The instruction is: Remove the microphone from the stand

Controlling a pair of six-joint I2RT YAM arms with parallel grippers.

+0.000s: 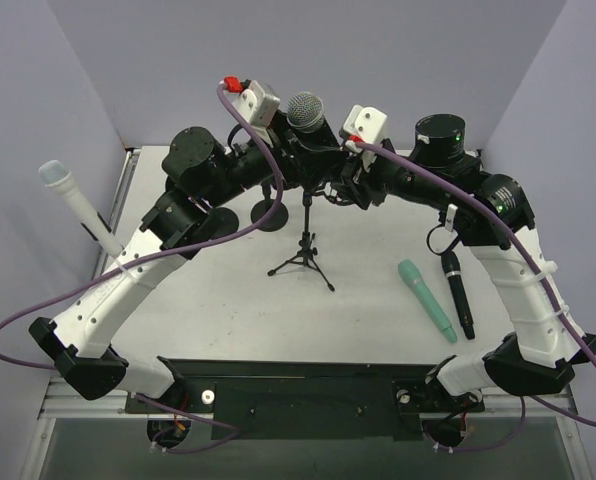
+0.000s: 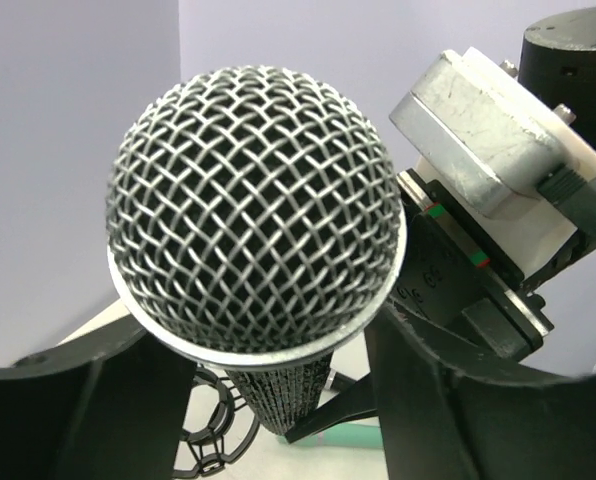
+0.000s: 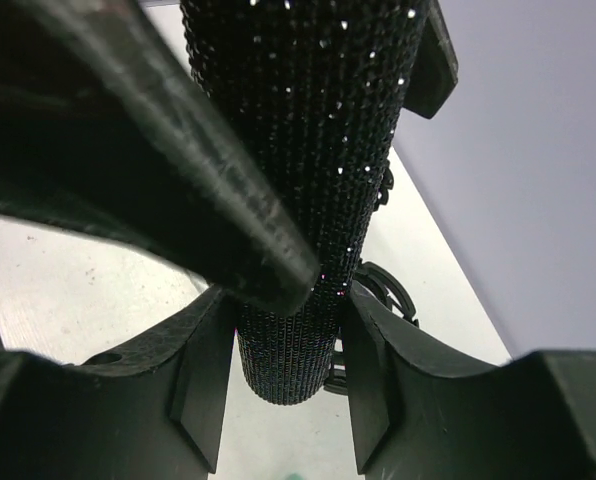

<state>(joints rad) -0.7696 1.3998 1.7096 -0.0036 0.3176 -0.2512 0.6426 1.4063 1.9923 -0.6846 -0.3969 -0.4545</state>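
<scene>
- Left fingers (image 2: 78,420): parted, one on either side of the handle just under the mesh head. A gap shows on each side and nothing is held.
- Microphone (image 1: 305,110): in the air above the worktop (image 1: 218,300), off the tripod stand (image 1: 303,255), held by the right fingers. Long axis near upright, head uppermost.
- Right fingers (image 3: 203,390): drawn narrow about the handle lower down, apparently touching both flanks.
- Judgement: both arms are equally near.
</scene>
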